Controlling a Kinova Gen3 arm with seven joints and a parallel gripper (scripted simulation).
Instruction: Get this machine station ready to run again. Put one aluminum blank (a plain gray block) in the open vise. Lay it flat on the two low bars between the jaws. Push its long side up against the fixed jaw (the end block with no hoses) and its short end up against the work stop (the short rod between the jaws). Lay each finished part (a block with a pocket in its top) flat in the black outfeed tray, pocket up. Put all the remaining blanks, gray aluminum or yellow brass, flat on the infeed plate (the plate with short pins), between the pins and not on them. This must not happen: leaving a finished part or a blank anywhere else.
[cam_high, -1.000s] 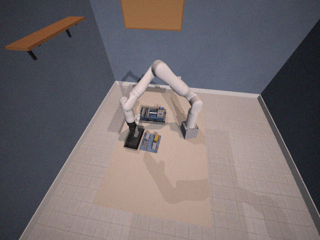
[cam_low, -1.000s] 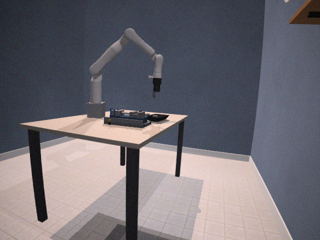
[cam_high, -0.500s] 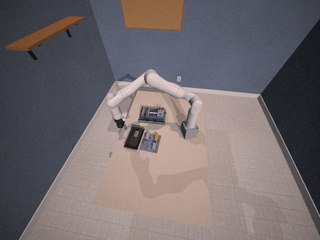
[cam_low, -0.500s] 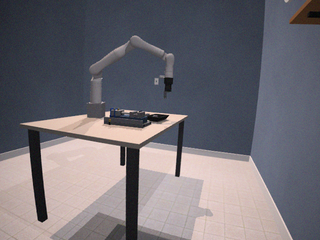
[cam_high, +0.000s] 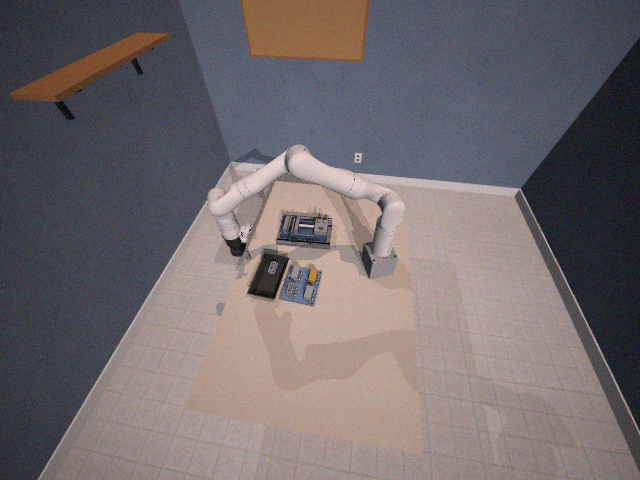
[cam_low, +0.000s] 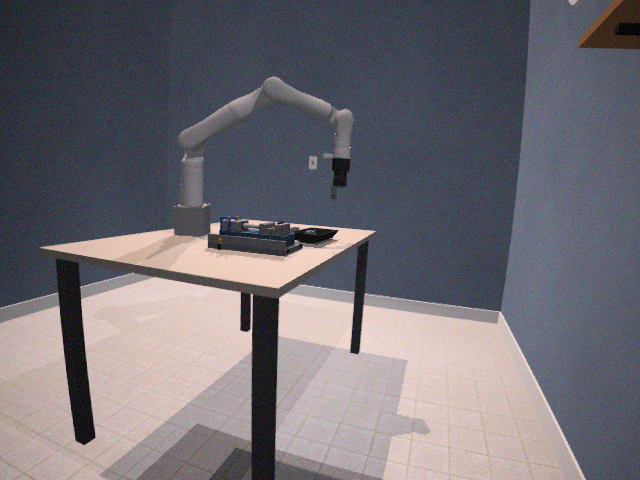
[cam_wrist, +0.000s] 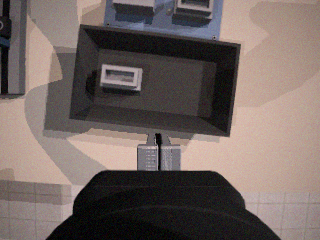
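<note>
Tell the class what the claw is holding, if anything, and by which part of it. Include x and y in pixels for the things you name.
Nothing is held: the claw (cam_high: 248, 255) (cam_low: 333, 198) (cam_wrist: 157, 146) is shut, its fingers together with no block between them.

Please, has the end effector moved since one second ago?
Yes. In the top view, the end effector went left, from above the black tray to beyond its outer side.
</note>
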